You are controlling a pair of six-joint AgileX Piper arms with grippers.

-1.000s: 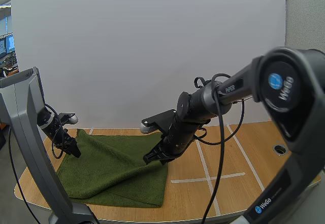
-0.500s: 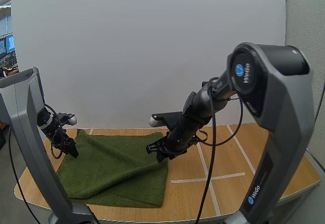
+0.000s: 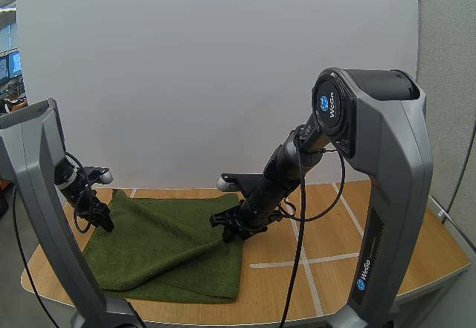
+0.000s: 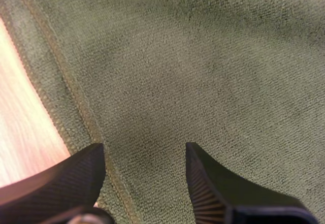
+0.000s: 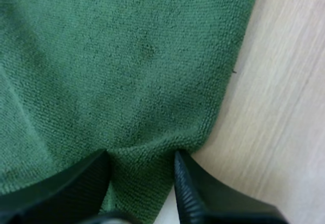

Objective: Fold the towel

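Observation:
A dark green towel [image 3: 163, 250] lies on the wooden table [image 3: 349, 224], its right part doubled over with a soft ridge. My left gripper [image 3: 103, 220] stands open at the towel's left edge. In the left wrist view the gripper [image 4: 144, 183] straddles the hemmed border of the towel [image 4: 203, 66], with bare wood beside it. My right gripper [image 3: 232, 229] rests low at the towel's right edge. Its fingers [image 5: 203, 196] stand apart, open, with a small bunched fold of towel [image 5: 127, 71] lying between them, close to the towel's edge.
White tape lines [image 3: 305, 259] cross the bare wood to the right of the towel. The table's front edge [image 3: 282, 314] runs close below the towel's near border. The right arm [image 3: 297, 164] slants down over the table's middle.
My right gripper has sunk down to the towel's right edge and opened, ready to grip the cloth. The left gripper has not moved.

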